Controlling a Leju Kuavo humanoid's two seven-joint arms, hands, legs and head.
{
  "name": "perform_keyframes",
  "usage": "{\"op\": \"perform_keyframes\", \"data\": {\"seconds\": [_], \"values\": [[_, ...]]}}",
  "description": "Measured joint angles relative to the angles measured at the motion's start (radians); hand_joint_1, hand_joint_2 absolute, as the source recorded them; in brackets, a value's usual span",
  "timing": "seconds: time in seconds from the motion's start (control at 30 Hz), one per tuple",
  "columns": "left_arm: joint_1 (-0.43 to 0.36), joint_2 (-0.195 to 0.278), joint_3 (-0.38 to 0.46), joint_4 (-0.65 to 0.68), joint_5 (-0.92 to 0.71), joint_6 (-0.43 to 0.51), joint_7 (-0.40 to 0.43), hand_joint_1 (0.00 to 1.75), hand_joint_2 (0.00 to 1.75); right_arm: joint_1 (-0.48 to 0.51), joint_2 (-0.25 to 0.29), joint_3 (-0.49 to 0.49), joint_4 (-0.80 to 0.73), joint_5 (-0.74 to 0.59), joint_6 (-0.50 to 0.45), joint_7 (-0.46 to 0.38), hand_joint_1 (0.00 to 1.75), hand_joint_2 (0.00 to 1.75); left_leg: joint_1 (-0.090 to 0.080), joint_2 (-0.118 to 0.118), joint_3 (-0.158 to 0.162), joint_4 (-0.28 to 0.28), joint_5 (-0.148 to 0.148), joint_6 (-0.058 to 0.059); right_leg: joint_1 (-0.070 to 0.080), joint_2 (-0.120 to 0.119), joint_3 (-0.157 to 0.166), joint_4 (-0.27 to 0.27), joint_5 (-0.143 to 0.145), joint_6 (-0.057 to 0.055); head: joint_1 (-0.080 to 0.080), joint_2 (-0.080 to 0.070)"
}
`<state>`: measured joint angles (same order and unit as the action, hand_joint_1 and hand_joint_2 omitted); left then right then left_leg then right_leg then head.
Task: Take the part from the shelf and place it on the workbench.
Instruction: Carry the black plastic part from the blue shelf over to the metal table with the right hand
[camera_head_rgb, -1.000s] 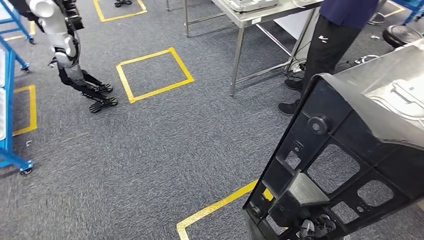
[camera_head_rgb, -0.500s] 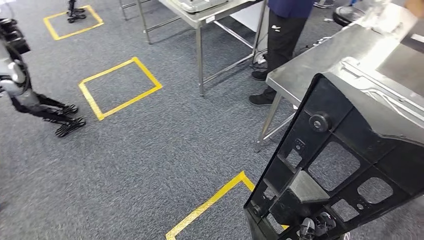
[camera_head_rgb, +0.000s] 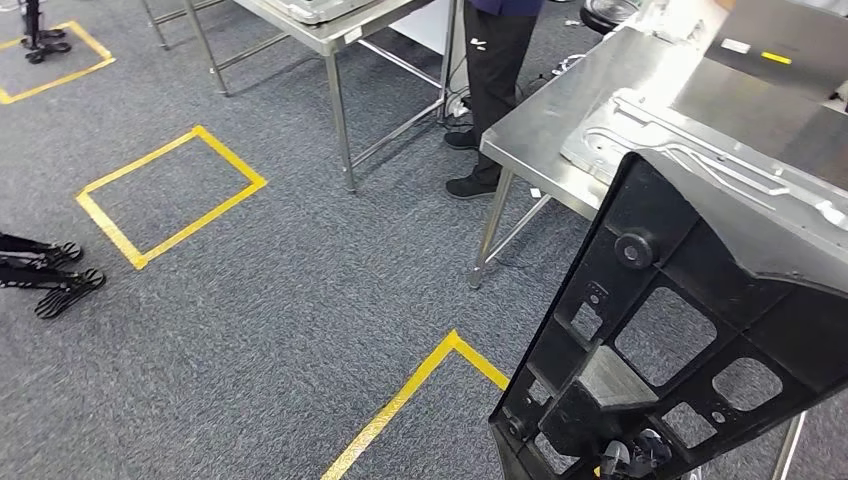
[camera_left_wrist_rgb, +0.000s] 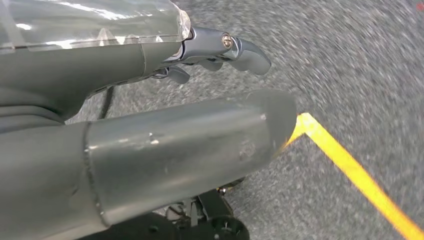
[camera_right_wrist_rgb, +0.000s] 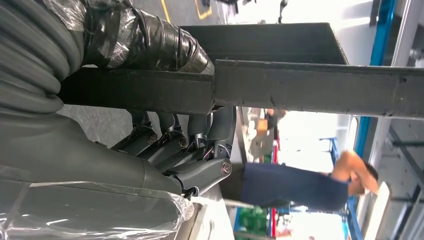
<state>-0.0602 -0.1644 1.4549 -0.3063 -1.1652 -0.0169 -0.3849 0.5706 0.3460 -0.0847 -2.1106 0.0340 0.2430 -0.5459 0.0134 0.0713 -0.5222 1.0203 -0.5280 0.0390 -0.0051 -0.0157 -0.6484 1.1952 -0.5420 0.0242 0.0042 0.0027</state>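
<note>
**Head view: black part held over the workbench edge**

Head view, 9 o'clock: dark robot feet (camera_head_rgb: 45, 278) on grey carpet (camera_head_rgb: 280, 300). At 10 o'clock a yellow tape square (camera_head_rgb: 170, 195); at 6 o'clock a yellow tape corner (camera_head_rgb: 440, 360). At 12 o'clock a steel-legged table (camera_head_rgb: 330, 40), and just beside it a person in dark trousers (camera_head_rgb: 495, 70). At 2 o'clock the stainless steel workbench (camera_head_rgb: 560, 120), with a flat silver panel (camera_head_rgb: 690, 150) lying on it. From 3 to 5 o'clock the large black plastic part with cut-out windows (camera_head_rgb: 680, 330), tilted, its upper end overlapping the workbench edge.

Left hand (camera_left_wrist_rgb: 220, 50): fingers extended over carpet; hold on anything cannot be told. Right hand (camera_right_wrist_rgb: 180, 145): fingers curled under the part's black edge, thumb on the other side, gripping it.
</note>
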Motion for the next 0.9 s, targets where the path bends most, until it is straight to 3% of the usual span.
{"op": "perform_keyframes", "data": {"seconds": [0.07, 0.1, 0.13, 0.2, 0.27, 0.33, 0.4, 0.43, 0.47, 0.5, 0.57, 0.63, 0.7, 0.73, 0.8, 0.83, 0.9], "values": [[-0.001, -0.001, -0.003, 0.0, 0.0, 0.001, -0.001, 0.0, 0.0, 0.0, 0.0, 0.0, -0.003, 0.002, -0.002, 0.0, 1.75, 1.75, -0.004, 0.019, 0.008, -0.001, -0.006, -0.005, 0.013, -0.043, 0.066, -0.126, 0.042, -0.018, 0.0, 0.0], [-0.002, -0.001, -0.003, 0.0, 0.0, 0.001, -0.001, 0.0, 0.0, 0.0, 0.0, 0.0, -0.005, 0.002, -0.003, 0.0, 1.75, 1.75, -0.006, 0.028, 0.01, -0.001, -0.008, -0.009, 0.019, -0.056, 0.08, -0.157, 0.047, -0.025, 0.0, 0.0], [-0.003, -0.002, -0.004, 0.0, 0.0, 0.001, -0.001, 0.0, 0.0, 0.001, 0.0, 0.0, -0.006, 0.003, -0.004, 0.0, 1.75, 1.75, -0.007, 0.038, 0.013, -0.003, -0.01, -0.013, 0.023, -0.058, 0.082, -0.165, 0.044, -0.029, 0.0, 0.0], [-0.007, -0.001, -0.005, 0.0, 0.0, 0.0, -0.002, 0.0, 0.0, 0.005, 0.001, 0.0, -0.007, 0.006, -0.005, 0.002, 1.75, 1.75, -0.007, 0.05, 0.022, -0.006, -0.014, -0.022, 0.02, -0.034, 0.083, -0.175, 0.051, -0.037, -0.001, 0.0], [-0.008, 0.0, -0.006, 0.0, 0.0, -0.004, -0.002, 0.0, 0.0, 0.006, 0.002, 0.002, -0.009, 0.009, -0.006, 0.004, 1.75, 1.75, -0.005, 0.012, 0.012, 0.028, -0.043, -0.03, 0.011, -0.012, 0.091, -0.19, 0.059, -0.047, -0.001, 0.0], [-0.004, 0.001, -0.006, 0.0, 0.0, -0.01, -0.002, 0.0, 0.0, 0.004, 0.004, 0.007, -0.011, 0.012, -0.006, 0.007, 1.75, 1.75, -0.002, -0.044, -0.04, 0.14, -0.103, -0.035, 0.007, 0.011, 0.093, -0.195, 0.062, -0.053, -0.002, 0.0], [0.002, 0.001, -0.006, 0.0, 0.0, -0.017, -0.001, 0.0, 0.0, 0.004, 0.004, 0.011, -0.011, 0.014, -0.006, 0.009, 1.75, 1.75, -0.001, -0.061, -0.098, 0.252, -0.14, -0.039, 0.007, 0.039, 0.093, -0.193, 0.062, -0.055, -0.002, 0.0], [0.004, 0.001, -0.006, 0.0, 0.0, -0.02, -0.001, 0.0, 0.0, 0.005, 0.004, 0.011, -0.011, 0.015, -0.007, 0.01, 1.75, 1.75, -0.001, -0.063, -0.11, 0.265, -0.13, -0.041, 0.007, 0.055, 0.093, -0.191, 0.061, -0.055, -0.002, 0.0], [0.005, 0.001, -0.006, -0.001, 0.0, -0.022, -0.001, 0.0, 0.0, 0.005, 0.004, 0.012, -0.011, 0.015, -0.007, 0.01, 1.75, 1.75, 0.0, -0.065, -0.104, 0.24, -0.1, -0.041, 0.007, 0.07, 0.094, -0.187, 0.06, -0.053, -0.002, 0.0], [0.005, 0.002, -0.007, -0.002, 0.0, -0.024, -0.001, 0.0, 0.0, 0.005, 0.004, 0.012, -0.011, 0.016, -0.008, 0.011, 1.75, 1.75, 0.0, -0.074, -0.082, 0.181, -0.057, -0.04, 0.005, 0.085, 0.094, -0.182, 0.057, -0.05, -0.002, 0.0], [0.005, 0.002, -0.007, -0.004, 0.0, -0.025, -0.001, 0.0, 0.0, 0.005, 0.004, 0.014, -0.011, 0.017, -0.008, 0.012, 1.75, 1.75, 0.004, -0.126, -0.037, 0.064, -0.002, -0.036, 0.004, 0.112, 0.088, -0.168, 0.049, -0.041, -0.002, 0.0], [0.006, 0.002, -0.007, -0.006, 0.0, -0.027, 0.0, 0.0, 0.0, 0.006, 0.004, 0.015, -0.011, 0.018, -0.009, 0.014, 1.75, 1.75, 0.004, -0.16, -0.023, 0.022, 0.005, -0.028, 0.002, 0.134, 0.076, -0.158, 0.047, -0.028, -0.002, 0.0], [0.005, 0.001, -0.007, -0.006, 0.0, -0.027, 0.0, 0.0, 0.0, 0.008, 0.004, 0.016, -0.012, 0.02, -0.009, 0.015, 1.75, 1.75, 0.003, -0.139, -0.02, 0.017, 0.01, -0.017, 0.0, 0.149, 0.069, -0.157, 0.05, -0.016, -0.002, 0.0], [0.004, 0.001, -0.008, -0.007, 0.0, -0.027, 0.0, 0.0, 0.0, 0.009, 0.004, 0.016, -0.012, 0.021, -0.009, 0.015, 1.75, 1.75, 0.004, -0.127, -0.018, 0.013, 0.012, -0.011, 0.002, 0.134, 0.065, -0.151, 0.046, -0.01, -0.001, 0.0], [0.005, 0.0, -0.009, -0.008, 0.0, -0.029, 0.0, 0.0, 0.0, 0.008, 0.004, 0.016, -0.014, 0.022, -0.01, 0.017, 1.75, 1.75, 0.007, -0.098, -0.014, 0.005, 0.015, 0.0, 0.003, 0.073, 0.037, -0.091, 0.01, 0.001, -0.001, 0.0], [0.006, 0.001, -0.009, -0.009, 0.0, -0.03, 0.0, 0.0, 0.0, 0.007, 0.004, 0.016, -0.014, 0.023, -0.011, 0.018, 1.75, 1.75, 0.006, -0.083, -0.013, 0.004, 0.014, 0.004, 0.002, 0.043, 0.008, -0.032, -0.019, 0.007, -0.001, 0.0], [0.009, 0.001, -0.008, -0.01, 0.001, -0.033, 0.001, 0.0, 0.0, 0.006, 0.004, 0.016, -0.014, 0.023, -0.012, 0.02, 1.75, 1.75, 0.004, -0.052, -0.012, 0.004, 0.011, 0.007, -0.004, 0.023, -0.055, 0.086, -0.064, 0.016, -0.001, 0.0]]}}
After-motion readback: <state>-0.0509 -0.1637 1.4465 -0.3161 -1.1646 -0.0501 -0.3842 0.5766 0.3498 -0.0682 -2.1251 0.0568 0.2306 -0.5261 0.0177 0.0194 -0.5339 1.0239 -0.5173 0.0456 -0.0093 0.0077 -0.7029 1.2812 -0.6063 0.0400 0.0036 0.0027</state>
